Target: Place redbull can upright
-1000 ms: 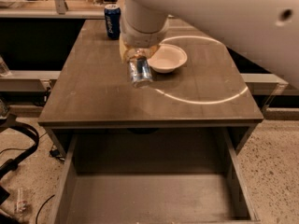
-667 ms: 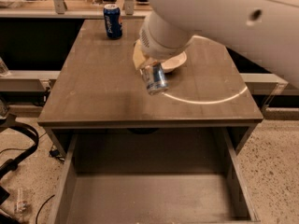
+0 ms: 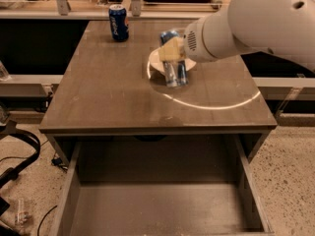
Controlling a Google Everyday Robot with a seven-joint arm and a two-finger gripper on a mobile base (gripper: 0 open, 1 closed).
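gripper (image 3: 172, 49) is clamped round the top of the redbull can (image 3: 175, 73), which is pretty much upright over the table (image 3: 108, 97), right in front of the white bowl (image 3: 156, 63). pepsi can (image 3: 118, 22) stands well behind.

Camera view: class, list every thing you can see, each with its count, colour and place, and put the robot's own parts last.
Slim metal redbull can: one, silver-and-blue, near upright in the gripper, before the bowl.
Round shallow bowl: one, white, mid-table, behind the can.
Dark blue soda can: one, upright, table's far left.
Square-topped table: one, grey-brown, centre.
Open drawer: one, grey, below the tabletop.
Black cables: several, floor, left.
Robot arm: one, white, from the right.
Gripper: one, tan, shut on the redbull can's upper part.
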